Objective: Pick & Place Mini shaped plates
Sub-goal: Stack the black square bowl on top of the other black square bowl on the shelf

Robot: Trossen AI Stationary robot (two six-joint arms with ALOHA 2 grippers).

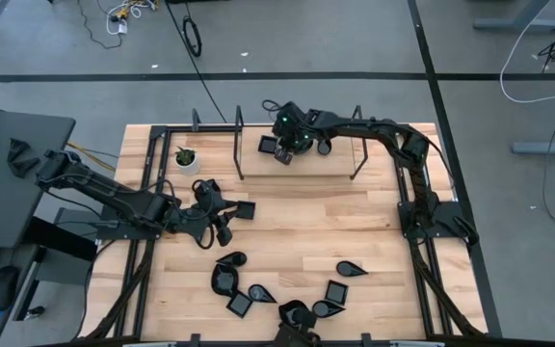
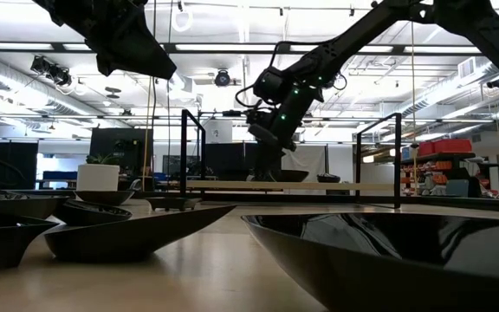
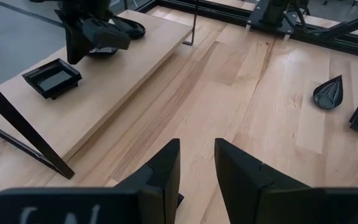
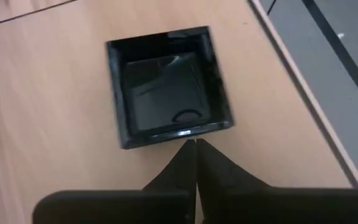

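- My right end effector hangs over the raised shelf at the back of the tabletop, its fingers pressed together and holding nothing.
- A square plate sits on the shelf just in front of it. I think that one is done.
- A rounded plate is on the shelf too.
- My left end effector is well above the bare tabletop, fingers apart and empty.
- A small square plate lies just beside it.
- A bunch of plates waits at the front edge, so I think most of the job is left.

Glossy black mini plates clustered at table's near edge, square plate flat on raised shelf
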